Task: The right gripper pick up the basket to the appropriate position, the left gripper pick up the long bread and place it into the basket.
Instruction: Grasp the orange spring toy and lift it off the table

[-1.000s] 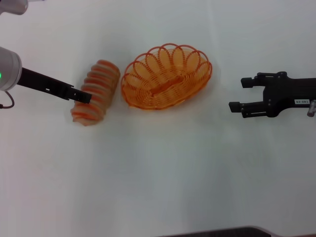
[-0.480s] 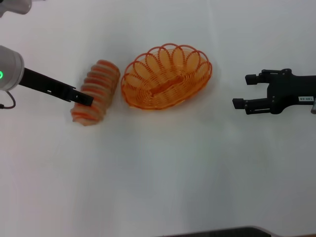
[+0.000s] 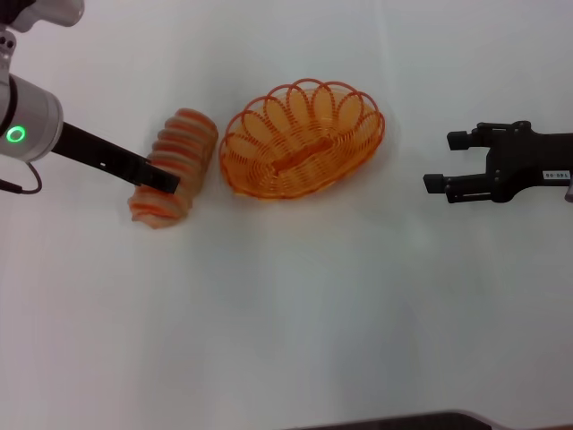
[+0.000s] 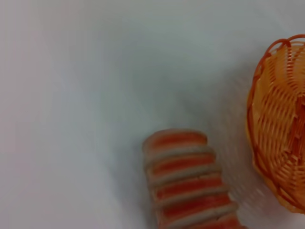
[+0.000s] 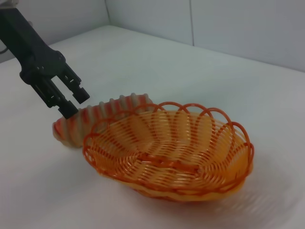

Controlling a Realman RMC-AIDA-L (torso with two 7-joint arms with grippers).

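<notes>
The long bread [image 3: 185, 141] lies on the white table, left of the empty orange basket [image 3: 303, 143] and close to its rim. My left gripper [image 3: 163, 180] hovers over the loaf's middle, toward its left side. In the right wrist view the left gripper [image 5: 74, 102] shows open, just above the bread [image 5: 97, 116] and behind the basket [image 5: 167, 152]. The left wrist view looks down on one end of the bread [image 4: 186, 186] with the basket's rim [image 4: 279, 138] beside it. My right gripper [image 3: 445, 162] stands open well to the right of the basket, its fingers pointing at it.
The white table [image 3: 295, 305] stretches bare in front of the bread and basket. A pale wall [image 5: 200, 24] rises behind the table in the right wrist view. A dark edge [image 3: 403, 421] shows at the table's near side.
My left arm has slid right, bringing its gripper further over the bread. My right gripper has drawn back a little to the right, away from the basket. Bread and basket have not moved.
</notes>
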